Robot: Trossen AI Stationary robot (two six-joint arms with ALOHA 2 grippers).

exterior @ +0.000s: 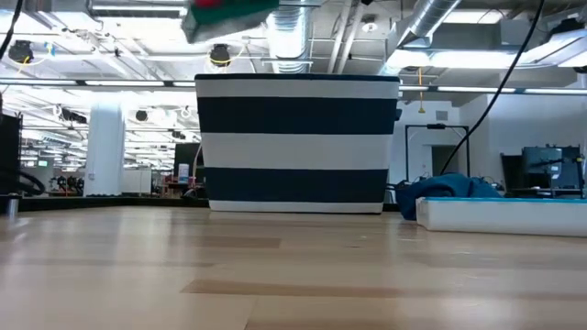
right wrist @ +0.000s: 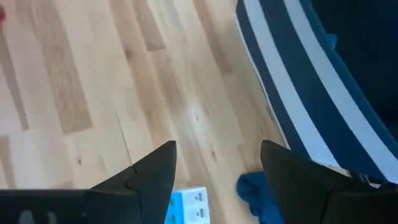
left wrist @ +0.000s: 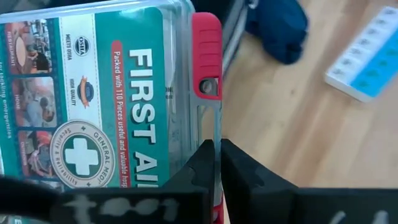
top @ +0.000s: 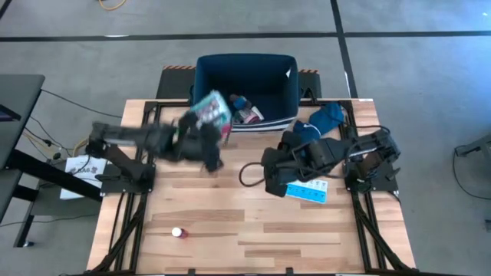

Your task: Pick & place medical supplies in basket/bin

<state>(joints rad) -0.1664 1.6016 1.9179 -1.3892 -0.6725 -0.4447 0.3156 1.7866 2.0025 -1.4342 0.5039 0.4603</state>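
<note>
A: High view: left gripper (top: 205, 136) is clamped on the first aid kit box (top: 211, 110), lifted at the near-left corner of the navy bin (top: 245, 84). The bin opening lies just beyond and to the right of the box. Left arm is nearer.

B: Right side?

A: Right gripper (top: 268, 170) hangs with fingers apart, empty, just beside the light blue pill organizer (top: 308, 190).

B: Low view?

A: Striped bin wall (exterior: 298, 142) dead ahead; a blurred green-red box edge (exterior: 225, 14) shows above the rim line.

B: Any text?

A: Left wrist view: fingers (left wrist: 202, 165) pinched together on the box's red-edged side. Label reads "FIRST AI…", "Packed with 110 Pieces".

B: Right wrist?

A: Spread fingers (right wrist: 149, 171), organizer corner (right wrist: 186, 204) between them.
</note>
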